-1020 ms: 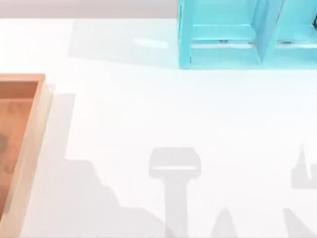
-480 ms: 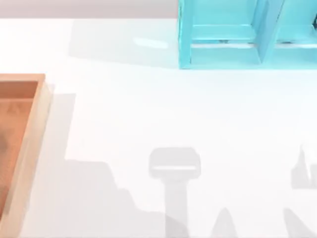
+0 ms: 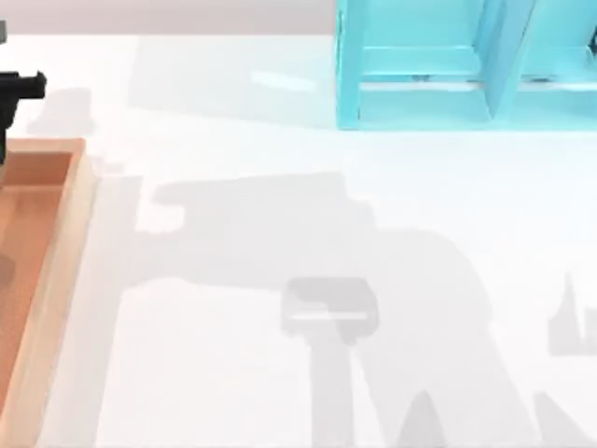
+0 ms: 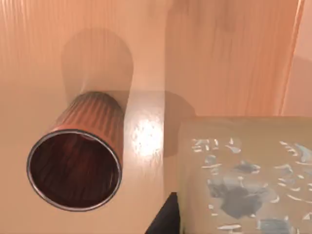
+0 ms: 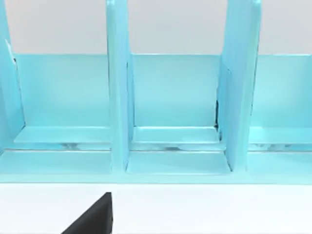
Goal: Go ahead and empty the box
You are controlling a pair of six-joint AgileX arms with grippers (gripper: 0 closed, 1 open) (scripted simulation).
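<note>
Pale wood walls and an orange-brown floor mark the box (image 3: 56, 280), which sits at the top view's nine o'clock edge, cut off by the frame. At about ten o'clock, just beyond the box's far rim, a black part of the left arm (image 3: 19, 89) reaches in over the white table (image 3: 280, 224). Its wrist camera looks onto the box floor (image 4: 219, 53), where a ribbed copper-brown cup (image 4: 78, 161) stands; the left gripper holds a pale block with blue-grey flecks (image 4: 248, 175). Toward one o'clock stands a turquoise shelf unit (image 3: 448, 65), which the right wrist camera faces (image 5: 170, 97); that gripper's state cannot be told.
</note>
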